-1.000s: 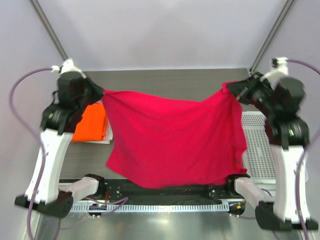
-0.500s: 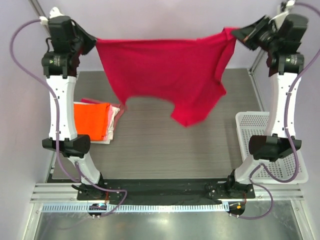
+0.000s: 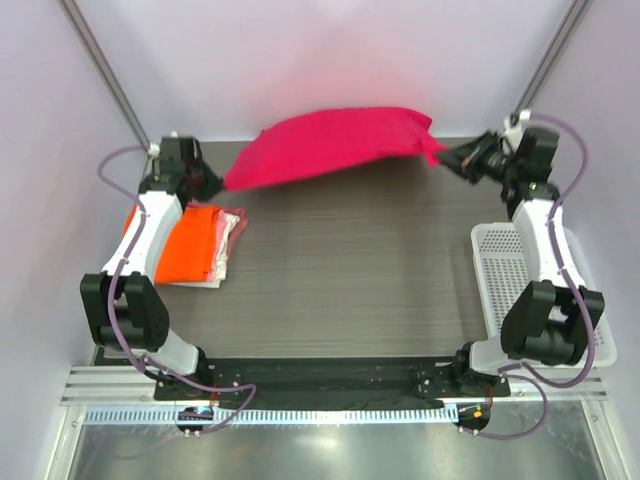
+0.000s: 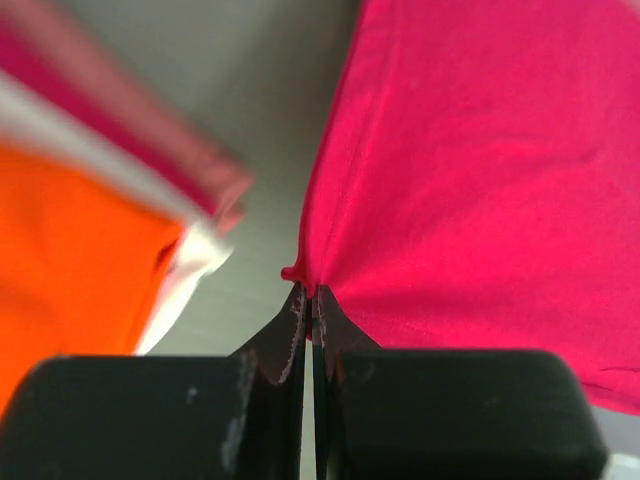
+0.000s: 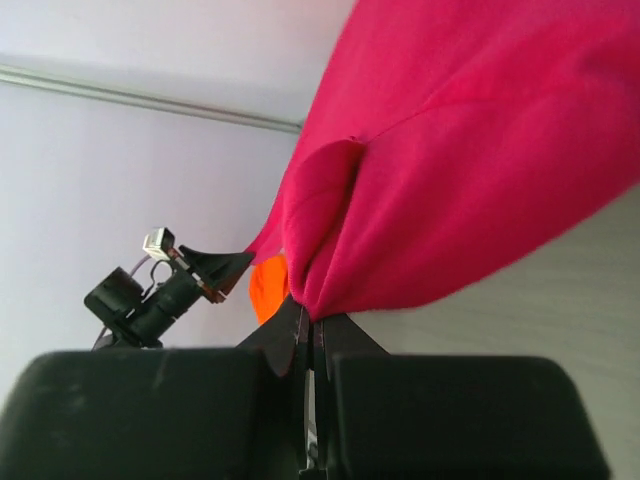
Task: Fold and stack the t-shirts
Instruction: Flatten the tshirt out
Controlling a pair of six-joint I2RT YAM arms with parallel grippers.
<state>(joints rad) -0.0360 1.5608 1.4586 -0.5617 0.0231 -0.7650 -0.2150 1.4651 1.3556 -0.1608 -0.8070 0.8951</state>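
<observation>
The crimson-red t-shirt (image 3: pixel 335 143) billows in the air over the far edge of the table, stretched between both arms. My left gripper (image 3: pixel 213 183) is shut on its left corner (image 4: pixel 305 272), well above the table at the back left. At the back right my right gripper (image 3: pixel 447 157) is shut on the other corner (image 5: pixel 320 300). A folded orange t-shirt (image 3: pixel 188 243) lies on a pale pink/white one (image 3: pixel 229 235) in a stack at the left, just in front of my left gripper; the left wrist view shows the orange shirt (image 4: pixel 70 260) too.
A white lattice basket (image 3: pixel 510 275) stands at the table's right edge, partly under the right arm. The dark wood-grain tabletop (image 3: pixel 350 270) lies between the stack and the basket. Slanted frame poles stand at both back corners.
Both arms swung from high overhead down and forward to the table's far edge. The red shirt, hanging flat half a second ago, now billows out near-horizontal beyond them.
</observation>
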